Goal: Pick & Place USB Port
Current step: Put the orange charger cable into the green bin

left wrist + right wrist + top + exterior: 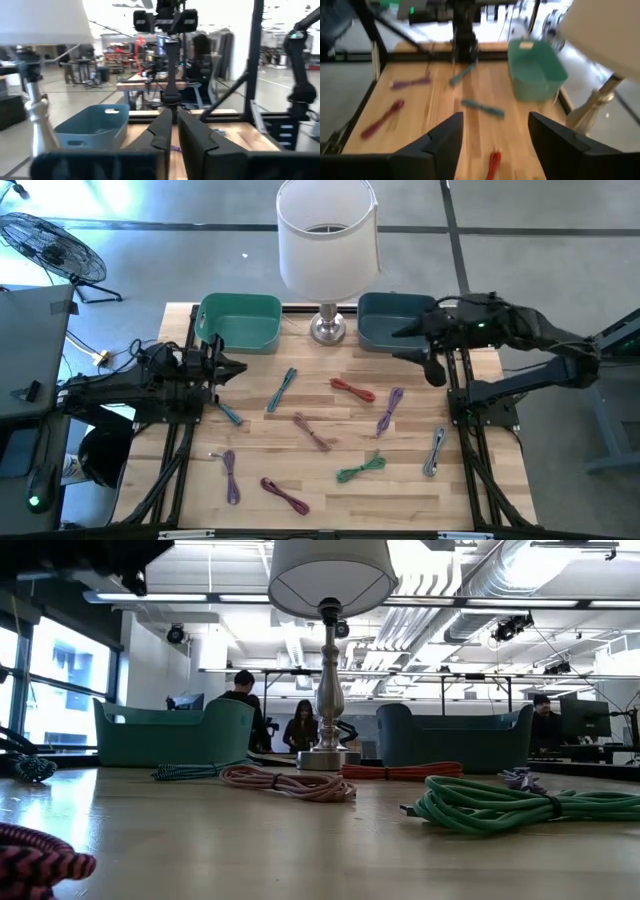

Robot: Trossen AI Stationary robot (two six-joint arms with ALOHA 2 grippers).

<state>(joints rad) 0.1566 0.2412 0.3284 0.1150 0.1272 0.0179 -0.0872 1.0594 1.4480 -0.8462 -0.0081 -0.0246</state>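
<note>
Strewn loose over the wooden surface (330, 510), none lifted: USB cables, among them a teal cable (283, 390), a red cable (352, 388), a purple cable (390, 408) and a green cable (362, 468). Looks like the gap between picks. Right claw (402, 343) hovering at the near rim of the blue bin (385, 310), fingers spread wide and empty; left claw (235, 368) just in front of the green bin (240, 320), all but closed, holding nothing. Calls next for choosing one cable, probably red or purple for the right side, and coming down astride it. Plenty of open room mid-surface; tighter by the lamp (327, 325) between the bins and by the dark frame rails at each side edge.
</note>
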